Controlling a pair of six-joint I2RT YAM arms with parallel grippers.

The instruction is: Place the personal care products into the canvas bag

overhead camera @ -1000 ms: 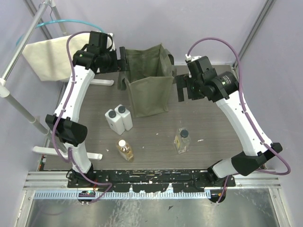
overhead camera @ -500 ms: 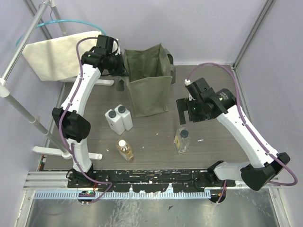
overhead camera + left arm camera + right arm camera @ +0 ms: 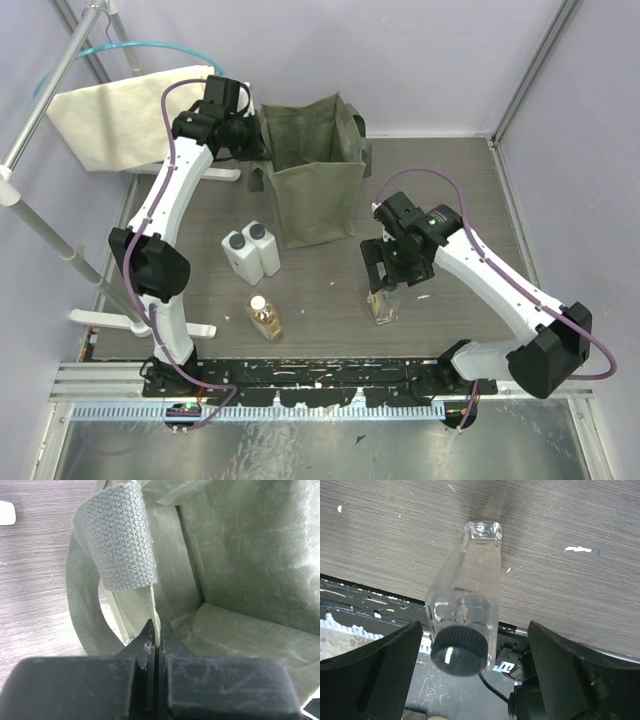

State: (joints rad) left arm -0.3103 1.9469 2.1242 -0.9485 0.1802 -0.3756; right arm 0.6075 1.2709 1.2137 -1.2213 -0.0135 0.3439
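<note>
Your left tool (image 3: 156, 632) has just clamped the rim of the canvas bag (image 3: 315, 190); your right tool (image 3: 470, 655), jaws apart, has dropped astride the dark-capped bottle (image 3: 465, 595) on the worktop (image 3: 450, 200): first pick pending.

canvas bag (image 3: 315, 195): olive green; handle strap a coarse grey-green weave
white bottles (image 3: 251, 253): white bodies, dark grey caps
white-capped bottle (image 3: 264, 318): clear, amber liquid, white cap
dark-capped bottle (image 3: 465, 595): clear glass, ribbed black cap; faint amber from above
table (image 3: 450, 190): grey-brown wood grain, white flecks at 3 o'clock of the dark-capped bottle
cloth (image 3: 110, 115): cream
hanger (image 3: 150, 46): teal
arms (image 3: 170, 200): white shells, black joints, purple cables
walls (image 3: 420, 50): pale lilac
</note>
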